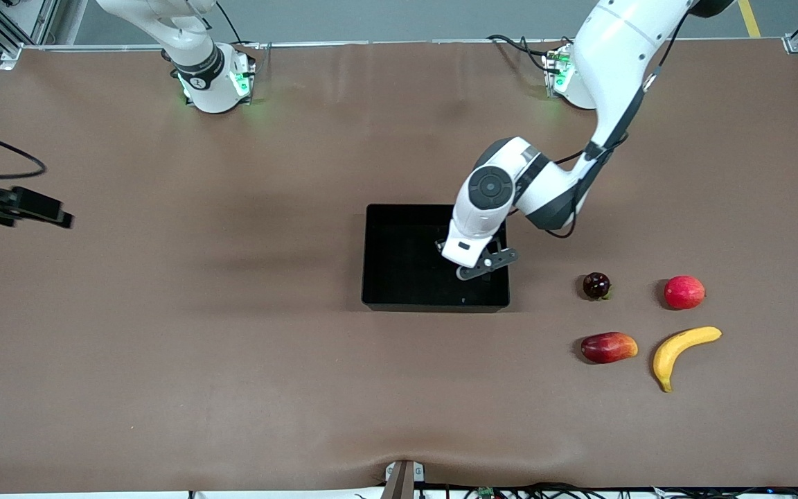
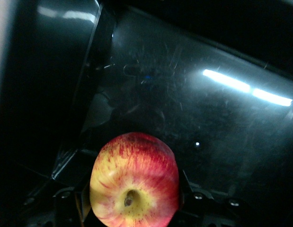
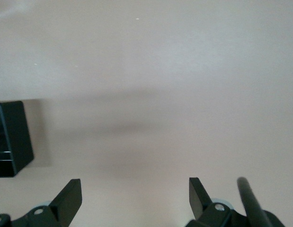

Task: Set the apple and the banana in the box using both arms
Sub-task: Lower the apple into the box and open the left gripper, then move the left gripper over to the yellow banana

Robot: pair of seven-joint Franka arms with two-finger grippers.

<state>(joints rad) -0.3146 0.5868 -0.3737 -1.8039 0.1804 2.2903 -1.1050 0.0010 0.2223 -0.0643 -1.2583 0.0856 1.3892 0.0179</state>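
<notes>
The apple [image 2: 134, 182], red with yellow streaks and a pale stem dimple, sits between the fingers of my left gripper [image 2: 133, 201], which is shut on it. That gripper [image 1: 474, 267] is low inside the black box [image 1: 399, 256], near the wall toward the left arm's end; the wrist hides the apple in the front view. The box wall and floor [image 2: 56, 94] fill the left wrist view. The yellow banana [image 1: 685, 348] lies on the table toward the left arm's end, nearer the front camera than the box. My right gripper [image 1: 52, 211] [image 3: 135, 194] is open and empty over bare table at the right arm's end.
A small dark maroon fruit [image 1: 596, 285], a pinkish-red round fruit [image 1: 684, 292] and a red oblong fruit [image 1: 609, 346] lie by the banana. A corner of the box [image 3: 11, 142] shows in the right wrist view. Brown cloth covers the table.
</notes>
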